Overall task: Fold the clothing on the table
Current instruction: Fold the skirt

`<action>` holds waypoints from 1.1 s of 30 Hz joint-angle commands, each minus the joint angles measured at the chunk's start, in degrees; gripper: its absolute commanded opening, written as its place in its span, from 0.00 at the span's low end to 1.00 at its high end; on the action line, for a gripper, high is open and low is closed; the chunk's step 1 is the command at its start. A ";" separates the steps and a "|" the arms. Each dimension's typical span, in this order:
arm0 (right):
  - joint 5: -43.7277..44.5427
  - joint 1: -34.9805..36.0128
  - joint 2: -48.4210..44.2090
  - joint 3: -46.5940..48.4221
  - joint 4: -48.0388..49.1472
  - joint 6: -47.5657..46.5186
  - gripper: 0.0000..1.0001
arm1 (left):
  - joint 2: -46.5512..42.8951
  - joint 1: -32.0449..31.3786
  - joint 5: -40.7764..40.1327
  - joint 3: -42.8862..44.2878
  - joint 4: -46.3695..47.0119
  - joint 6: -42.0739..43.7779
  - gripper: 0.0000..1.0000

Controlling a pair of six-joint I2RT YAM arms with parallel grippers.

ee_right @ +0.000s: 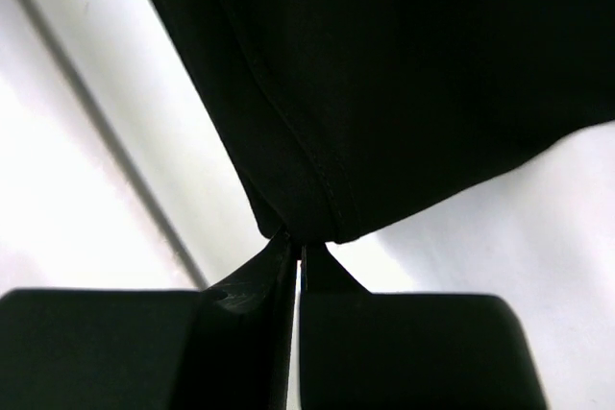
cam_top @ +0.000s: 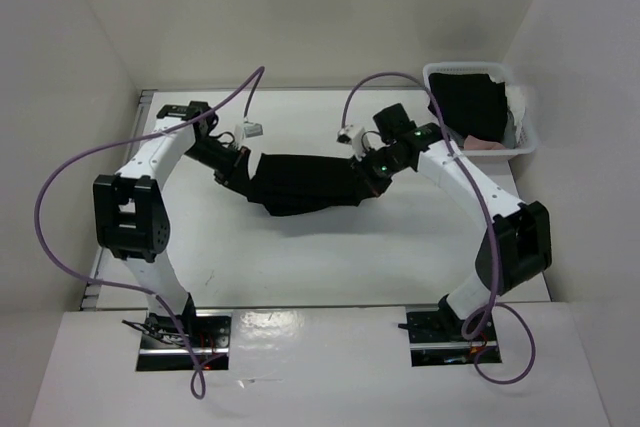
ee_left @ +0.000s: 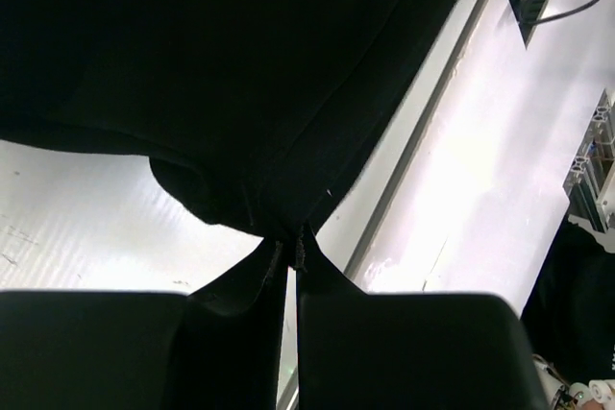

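The clothing (cam_top: 305, 184), a plain black garment, hangs stretched between both grippers above the middle of the white table (cam_top: 330, 257), sagging slightly at its centre. My left gripper (cam_top: 243, 169) pinches its left end; in the left wrist view the fingertips (ee_left: 290, 242) nip a bunched fold of the clothing (ee_left: 240, 64), with only a thin slit between the jaws. My right gripper (cam_top: 365, 175) holds the right end; in the right wrist view its tips (ee_right: 300, 247) are shut on a hemmed corner of the clothing (ee_right: 413, 74).
A small white basket (cam_top: 530, 137) stands at the back right corner, holding black cloth (cam_top: 470, 107) with pink and white pieces. A metal rail (cam_top: 95, 277) runs along the table's left edge. White walls enclose the table on three sides. Purple cables loop from both arms.
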 commanded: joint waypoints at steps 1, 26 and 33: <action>-0.67 -5.73 0.48 3.86 4.29 1.75 0.00 | 1.74 0.06 1.74 2.36 1.01 0.15 0.09; 0.82 -12.52 21.66 14.66 13.97 6.94 0.00 | 21.25 2.96 -0.19 21.60 15.79 -15.94 0.16; 0.30 -15.42 28.50 21.35 15.29 8.70 0.02 | 25.21 2.96 -0.73 27.05 17.89 -18.84 0.16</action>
